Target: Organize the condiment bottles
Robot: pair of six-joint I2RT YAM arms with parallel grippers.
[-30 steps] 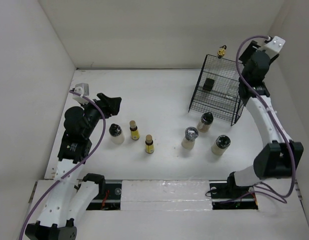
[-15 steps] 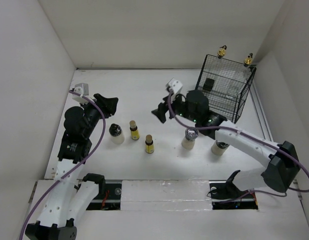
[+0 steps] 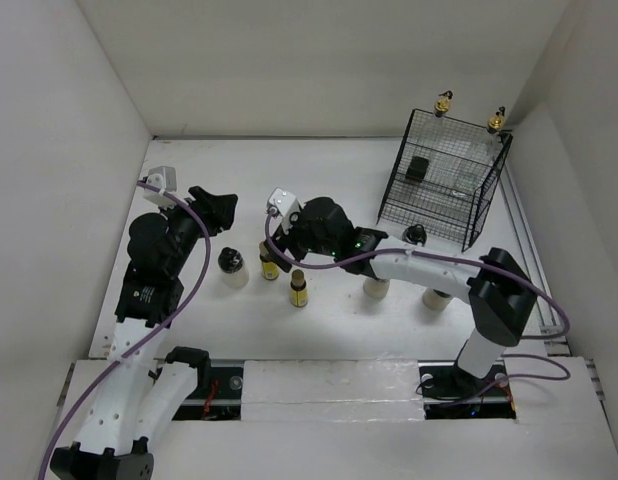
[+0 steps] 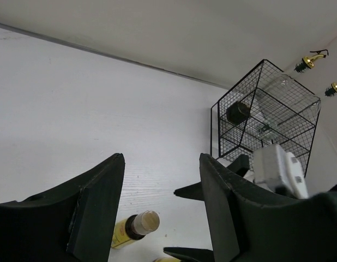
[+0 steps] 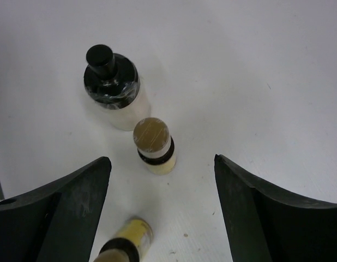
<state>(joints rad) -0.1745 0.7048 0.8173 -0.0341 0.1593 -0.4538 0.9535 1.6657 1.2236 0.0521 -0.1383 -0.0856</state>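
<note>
White tabletop (image 3: 319, 190) bears 2 yellow bottles (image 5: 153, 144) (image 5: 126, 240); left fingers (image 4: 97, 207) and right fingers (image 5: 76, 207) gape wide, empty.

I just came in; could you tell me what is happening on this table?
A tidying job is under way. The right end effector, open and empty, hangs over the two small yellow bottles left of centre. The left end effector, also open and empty, hovers near a cream shaker. Two tall glass bottles stand in the black wire basket at the back right; more shakers stand on the table.
</note>
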